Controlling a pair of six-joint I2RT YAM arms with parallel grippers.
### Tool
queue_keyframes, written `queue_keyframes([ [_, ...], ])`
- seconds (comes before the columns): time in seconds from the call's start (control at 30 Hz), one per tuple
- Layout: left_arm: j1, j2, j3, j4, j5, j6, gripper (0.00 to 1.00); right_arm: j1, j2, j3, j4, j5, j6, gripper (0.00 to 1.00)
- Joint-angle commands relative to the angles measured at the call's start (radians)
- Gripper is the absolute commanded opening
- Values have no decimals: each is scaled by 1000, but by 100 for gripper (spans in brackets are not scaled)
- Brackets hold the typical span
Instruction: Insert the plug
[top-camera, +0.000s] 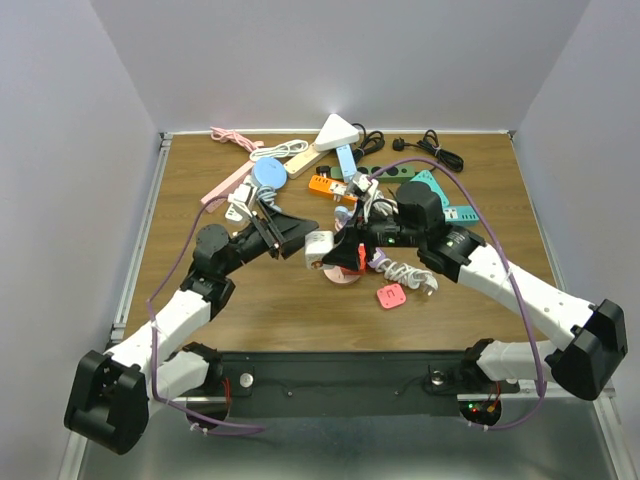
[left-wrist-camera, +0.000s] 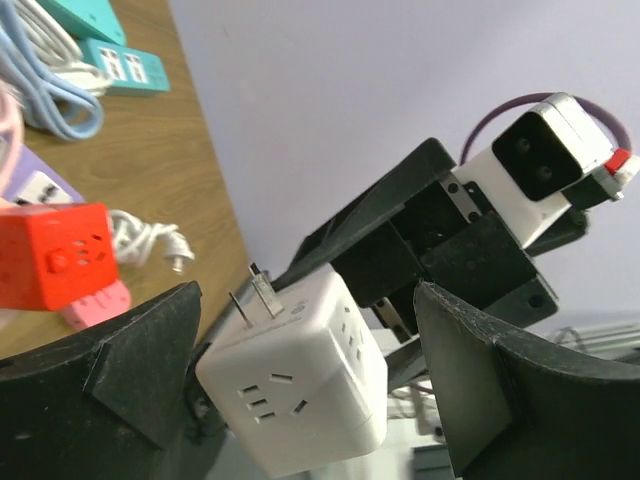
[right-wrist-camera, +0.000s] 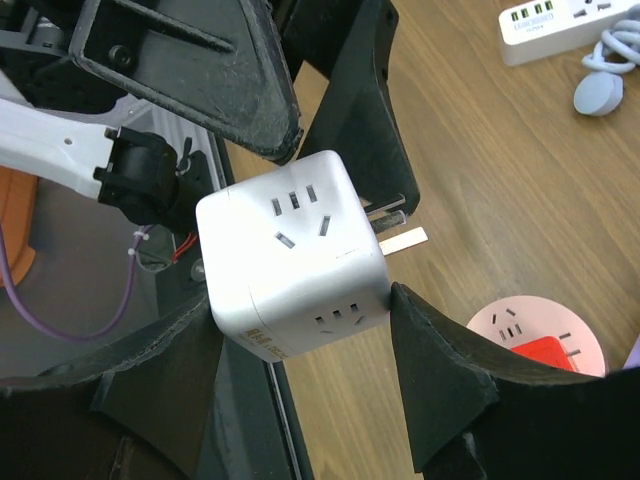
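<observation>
White cube plug (right-wrist-camera: 290, 250) is gripped between the right fingers (right-wrist-camera: 440, 380); the left fingers (left-wrist-camera: 140, 360) stand spread wide just short of it.

Left gripper (left-wrist-camera: 305, 330): spread wide. Right gripper (right-wrist-camera: 300, 320): clamped on cube adapter (right-wrist-camera: 285, 240). Left arm (top-camera: 180, 310), right arm (top-camera: 520, 290): extended inward, grippers set facing.

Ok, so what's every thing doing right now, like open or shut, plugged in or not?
White cube: held up in the air, prongs bare, not plugged in.
Right end effector: shut on the white cube.
Left end effector: open, just short of the white cube.
Red cube: sitting on the pink round socket.
White cable plug: lying loose, unplugged.
</observation>
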Motion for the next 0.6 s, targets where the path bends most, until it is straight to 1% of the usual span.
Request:
queue_keyframes([
  [0.0, 20, -18, 72, -125, -24, 233, 99, 6, -12, 8, 19, 36, 47, 33],
  [0.2, 28, -14, 83, -165, -59, 383, 99, 0, 15, -13, 13, 58, 82, 33],
  [0.23, 29, -15, 81, -191, -79, 410, 99, -6, 17, -16, 13, 61, 91, 33],
  [0.27, 31, -21, 72, -200, -88, 466, 99, -9, 20, -17, 10, 64, 105, 33],
  [0.43, 39, -127, 28, -205, -139, 633, 99, -49, 38, -10, -47, 58, 122, 33],
  [0.57, 37, -215, 26, -220, -121, 802, 98, -127, 70, 11, -82, -42, 160, 32],
])
